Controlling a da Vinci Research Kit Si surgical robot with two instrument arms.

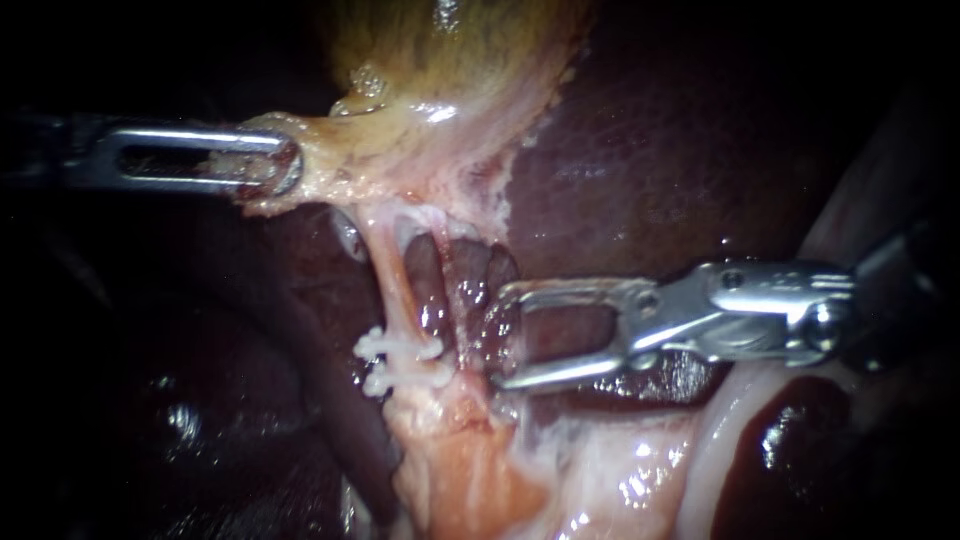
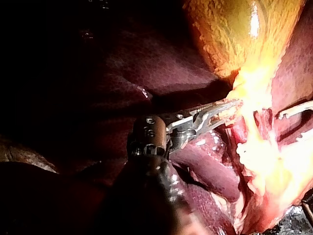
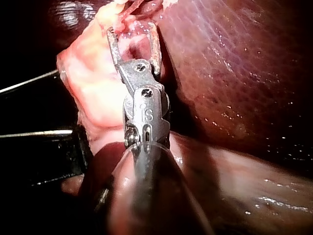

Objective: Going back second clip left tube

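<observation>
Endoscope view: clips [image 1: 398, 348] across left tube [image 1: 393, 280]

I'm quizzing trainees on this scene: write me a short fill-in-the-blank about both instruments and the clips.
1. The left instrument has its jaws shut on the edge of the ___.
2. The right instrument has its jaws ___, holding nothing.
3. The left tube carries ___ white clips.
Missing words: gallbladder; open; two.
</observation>
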